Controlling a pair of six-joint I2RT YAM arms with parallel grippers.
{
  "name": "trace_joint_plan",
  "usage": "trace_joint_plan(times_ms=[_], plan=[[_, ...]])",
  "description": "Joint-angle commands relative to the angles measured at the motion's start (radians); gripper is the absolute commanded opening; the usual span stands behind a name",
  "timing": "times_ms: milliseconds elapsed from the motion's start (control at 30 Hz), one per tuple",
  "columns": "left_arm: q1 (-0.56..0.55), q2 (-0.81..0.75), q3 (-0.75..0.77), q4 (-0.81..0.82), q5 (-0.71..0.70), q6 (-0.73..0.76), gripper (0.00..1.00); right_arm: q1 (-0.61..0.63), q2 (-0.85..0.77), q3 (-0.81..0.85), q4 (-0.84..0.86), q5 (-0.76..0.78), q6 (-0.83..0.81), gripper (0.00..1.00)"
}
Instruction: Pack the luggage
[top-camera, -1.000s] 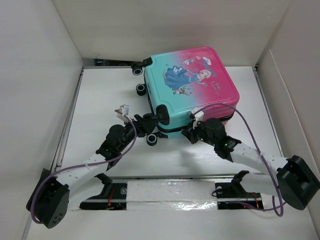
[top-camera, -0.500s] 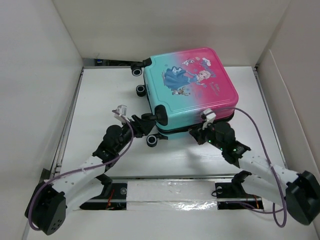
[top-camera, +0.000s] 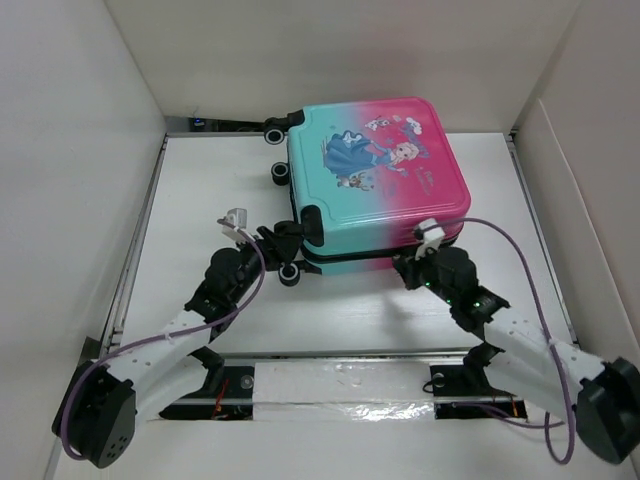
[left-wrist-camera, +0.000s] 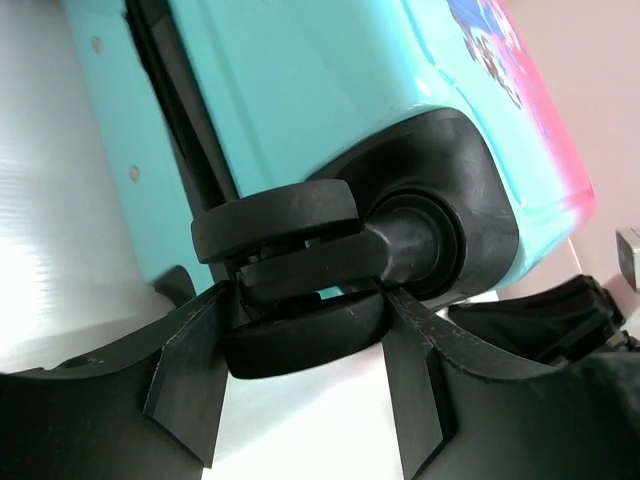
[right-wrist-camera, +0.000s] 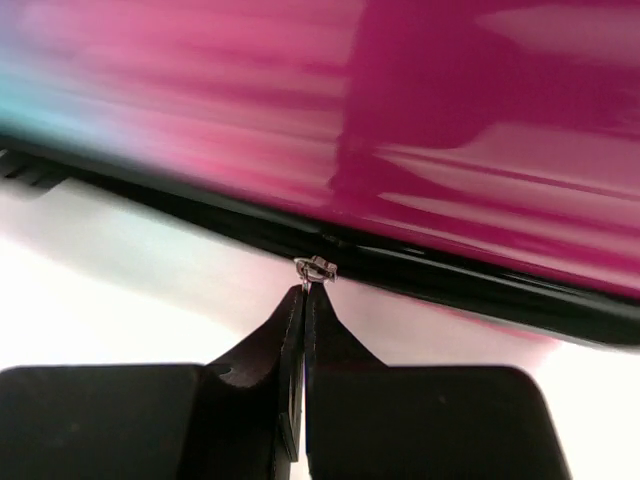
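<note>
Luggage (top-camera: 375, 190) lies flat and closed on the far half of the table (top-camera: 200, 190), picture side up, its teal end and wheels toward the left edge and its pink end toward the right. The left gripper (top-camera: 278, 238) reaches from the near left to the case's near left corner. In the left wrist view its fingers (left-wrist-camera: 190, 370) stand half spread, one on each side of a black twin wheel (left-wrist-camera: 300, 332). The nearer disc sits between the tips and touches both, so the wheel is clamped. Just beyond the wheel its black housing joins the teal shell, and the dark seam runs up to the left of it. Farther right, the right gripper (top-camera: 410, 263) meets the case's near side toward the pink corner; from above its tips show ahead of the wrist. In the right wrist view those fingers (right-wrist-camera: 290, 330) are pressed flat together, and their tips pinch the small metal zip pull (right-wrist-camera: 316, 267) hanging from the black zip line. The blurred pink shell lies just beyond them.
</note>
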Motion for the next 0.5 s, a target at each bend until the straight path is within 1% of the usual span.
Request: trace_joint_plan(times_ms=[0,33,100,133,200,233,267,333,400,467], plan=[[-0.11,0.038,0.051,0.187,0.032,-0.02,0.0,0.271,0.093,0.12,0.159,0.001,0.011,0.0],[-0.136,0.049,0.06,0.189,0.02,-0.02,0.0,0.339,0.178,0.157,0.175,0.02,0.012,0.0],[-0.202,0.069,0.097,0.183,0.012,-0.009,0.0,0.468,0.283,0.252,0.191,0.057,-0.003,0.0],[-0.217,0.07,0.108,0.174,0.002,-0.006,0.0,0.582,0.391,0.366,0.19,0.06,-0.021,0.0],[-0.226,0.046,0.128,0.132,0.006,-0.001,0.0,0.675,0.485,0.473,0.187,0.09,-0.046,0.0],[-0.227,0.026,0.128,0.112,-0.003,0.0,0.0,0.741,0.522,0.557,0.182,0.103,-0.058,0.0],[-0.227,-0.017,0.122,0.074,-0.012,0.008,0.0,0.761,0.57,0.579,0.185,0.121,-0.063,0.0],[-0.227,-0.057,0.111,0.04,-0.037,0.012,0.0,0.775,0.595,0.59,0.256,0.116,-0.066,0.0],[-0.227,-0.094,0.084,0.019,-0.038,0.003,0.0,0.775,0.604,0.539,0.332,0.161,-0.067,0.0],[-0.227,-0.126,0.039,0.028,-0.037,-0.027,0.0,0.732,0.586,0.492,0.339,0.164,-0.041,0.0]])
